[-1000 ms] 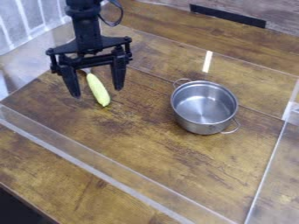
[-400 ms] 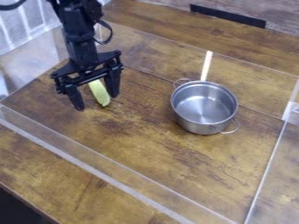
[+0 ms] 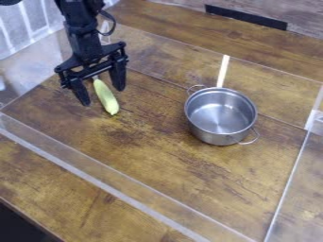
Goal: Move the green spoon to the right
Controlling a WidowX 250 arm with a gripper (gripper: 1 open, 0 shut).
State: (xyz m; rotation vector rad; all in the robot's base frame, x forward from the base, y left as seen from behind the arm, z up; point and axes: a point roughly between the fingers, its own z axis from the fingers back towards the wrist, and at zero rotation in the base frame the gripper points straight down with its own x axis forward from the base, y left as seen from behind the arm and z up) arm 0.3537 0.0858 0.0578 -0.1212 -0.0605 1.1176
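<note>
The green spoon (image 3: 108, 98) is a short yellow-green piece lying flat on the wooden table, left of centre, its length running toward the camera. My black gripper (image 3: 100, 92) hangs over its far end, open, one finger on each side of the spoon. Nothing is held. The gripper's body hides the spoon's far tip. I cannot tell whether the fingertips touch the table.
A steel pot (image 3: 221, 115) stands to the right of the spoon, empty. A thin pale stick (image 3: 224, 67) lies just behind the pot. Clear acrylic walls (image 3: 151, 203) border the work area at the front and right.
The gripper came down over the spoon, then rose slightly and drew back a little. It has stayed open throughout. The spoon has not moved.
</note>
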